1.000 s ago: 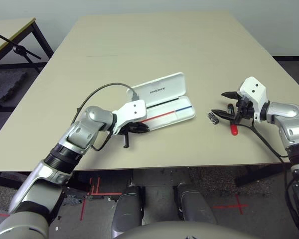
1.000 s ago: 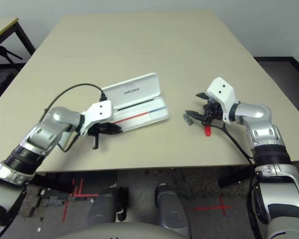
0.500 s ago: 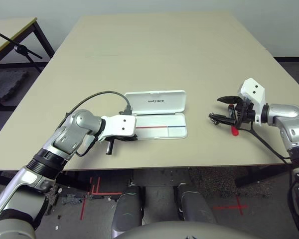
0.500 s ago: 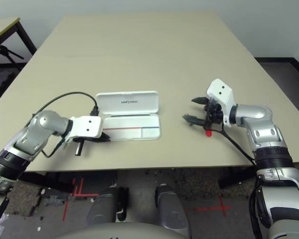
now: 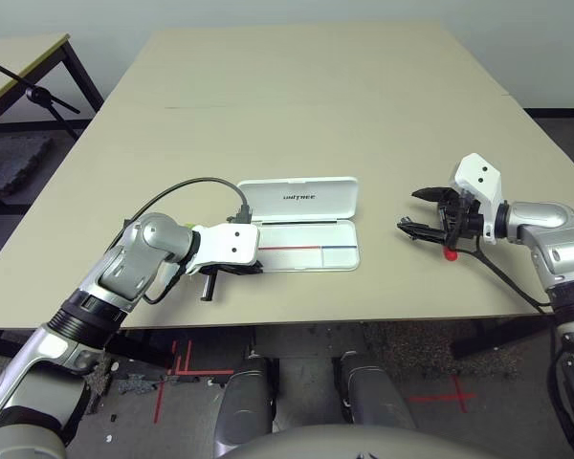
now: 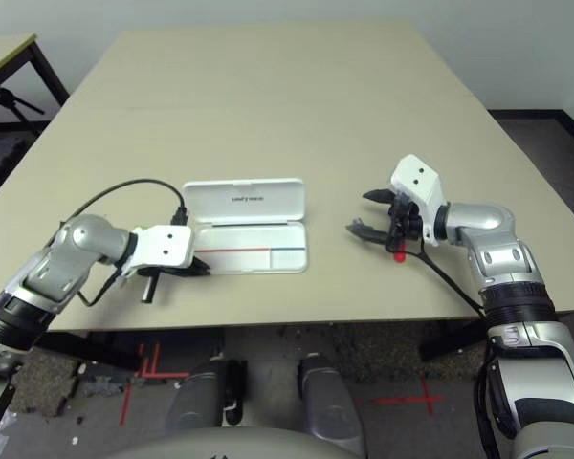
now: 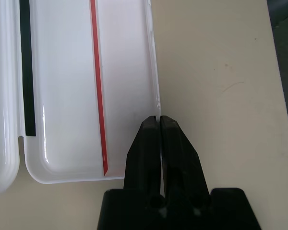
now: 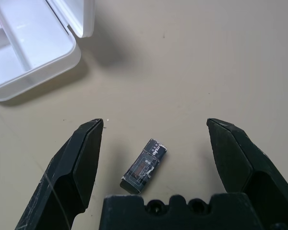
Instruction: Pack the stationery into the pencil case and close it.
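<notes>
White plastic, the pencil case (image 5: 301,222) lies open near the table's front edge, its tray bare. The tiny dark piece (image 8: 144,166) rests on the table between the wide-apart fingers of the right gripper (image 8: 153,143), well short of the case. Small and flat, it could skid or flip out if the fingers close unevenly. The left gripper (image 7: 160,143), fingers pressed together, sits at the tray's corner and could nudge the light case. The red marker (image 5: 449,253) lies beneath the right gripper. The table (image 5: 306,105) beyond offers open room.
</notes>
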